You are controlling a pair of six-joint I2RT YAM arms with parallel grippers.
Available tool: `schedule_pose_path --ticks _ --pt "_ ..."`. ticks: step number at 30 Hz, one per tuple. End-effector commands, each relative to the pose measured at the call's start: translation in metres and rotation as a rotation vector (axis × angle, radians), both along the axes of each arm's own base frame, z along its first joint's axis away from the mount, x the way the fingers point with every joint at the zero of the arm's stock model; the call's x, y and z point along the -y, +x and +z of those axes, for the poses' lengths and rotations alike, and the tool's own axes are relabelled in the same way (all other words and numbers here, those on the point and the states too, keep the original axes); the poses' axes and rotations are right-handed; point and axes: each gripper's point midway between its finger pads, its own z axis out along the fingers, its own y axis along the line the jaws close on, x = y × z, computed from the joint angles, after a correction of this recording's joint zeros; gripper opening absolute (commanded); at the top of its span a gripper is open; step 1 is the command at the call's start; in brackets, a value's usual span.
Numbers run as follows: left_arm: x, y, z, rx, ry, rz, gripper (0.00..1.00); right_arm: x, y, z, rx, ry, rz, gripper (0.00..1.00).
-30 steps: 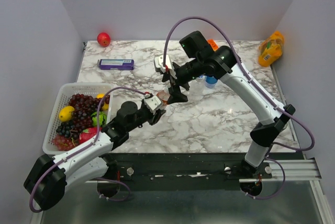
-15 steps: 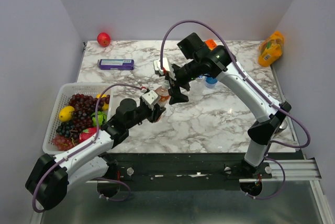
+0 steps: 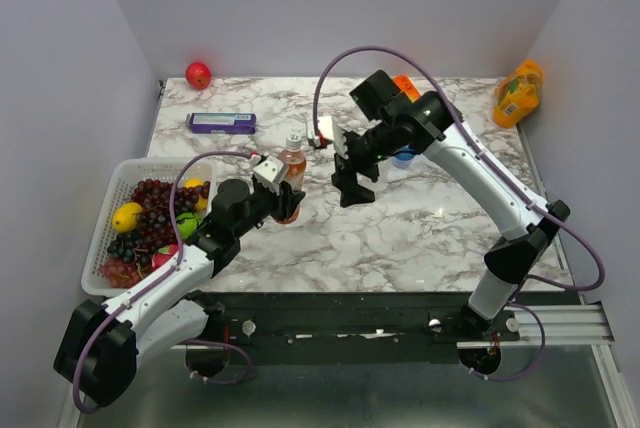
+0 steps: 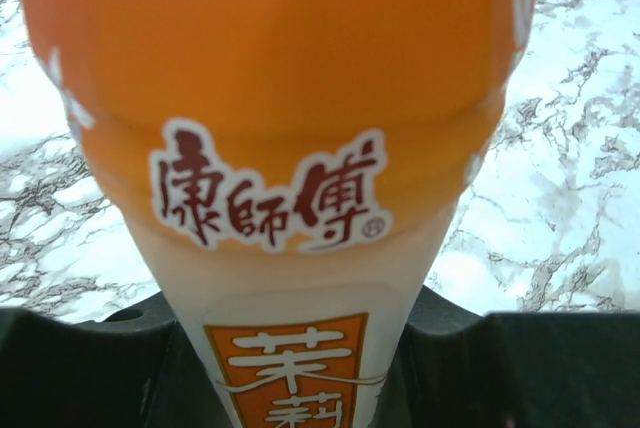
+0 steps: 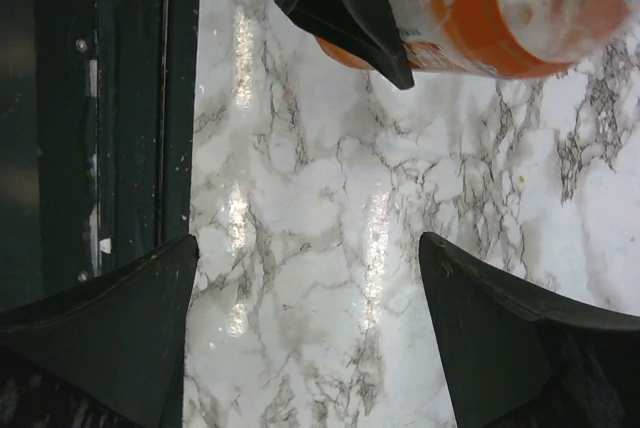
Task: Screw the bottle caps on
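Note:
A clear bottle of orange liquid [image 3: 291, 170] stands upright left of the table's middle, with a whitish cap [image 3: 293, 139] on its neck. My left gripper [image 3: 283, 202] is shut on the bottle's lower body. In the left wrist view the orange label [image 4: 290, 148] fills the frame, with the left gripper [image 4: 300, 353] dark on both sides of it. My right gripper [image 3: 352, 186] hangs open just right of the bottle, apart from it. The right wrist view shows bare marble between the right gripper's [image 5: 308, 248] fingers and the bottle [image 5: 490, 8] at the top. A blue thing [image 3: 403, 156] peeks from behind the right arm.
A white basket [image 3: 112, 180] of grapes and other fruit sits at the left edge. A purple box [image 3: 222, 123] and a red apple [image 3: 198, 74] lie at the back left. A yellow-orange pouch [image 3: 518, 93] stands in the back right corner.
My left gripper has carried the orange bottle a little left and back, and it now shows upright. My right gripper has drawn off to the right, away from the bottle's top.

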Motion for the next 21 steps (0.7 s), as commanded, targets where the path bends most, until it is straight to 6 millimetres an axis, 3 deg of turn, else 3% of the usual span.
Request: schedule_pose_path --ticks 1,6,8,13,18,21 --pt "0.01 -0.009 0.008 0.068 0.05 -0.124 0.0 0.009 0.022 0.08 0.079 0.219 -0.148 0.97" --pt "0.024 -0.028 -0.004 0.145 0.181 -0.341 0.0 -0.005 0.024 0.118 0.251 0.348 0.031 0.83" --pt "0.026 -0.029 -0.003 0.164 0.21 -0.372 0.0 -0.006 0.011 0.114 0.258 0.369 0.132 0.75" --pt "0.028 -0.024 0.002 0.213 0.27 -0.406 0.0 0.0 -0.02 0.08 0.331 0.303 0.405 0.76" --pt "0.028 -0.025 0.005 0.255 0.302 -0.425 0.0 0.002 -0.03 0.061 0.317 0.257 0.483 0.76" --pt "0.028 -0.027 0.005 0.271 0.323 -0.441 0.0 0.0 -0.028 0.06 0.319 0.253 0.481 0.76"
